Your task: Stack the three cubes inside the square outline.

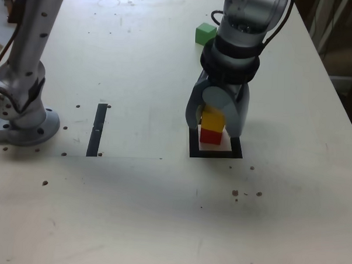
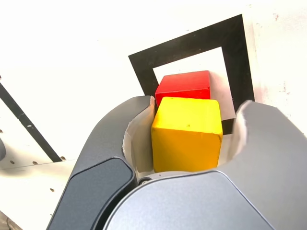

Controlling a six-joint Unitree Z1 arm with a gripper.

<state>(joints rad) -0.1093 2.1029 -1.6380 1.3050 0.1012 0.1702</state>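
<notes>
My tool (image 1: 216, 123) released, straddling yellow cube (image 1: 213, 120) stacked on red cube (image 1: 210, 136) inside square outline (image 1: 236, 153); green cube (image 1: 205, 34) at 12 o'clock.

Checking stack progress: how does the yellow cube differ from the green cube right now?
The yellow cube sits on the red cube inside the square outline; the green cube rests alone on the table, behind the arm. The yellow cube is between the gripper's jaws; the green cube is untouched. Both are plain solid-coloured blocks.
</notes>
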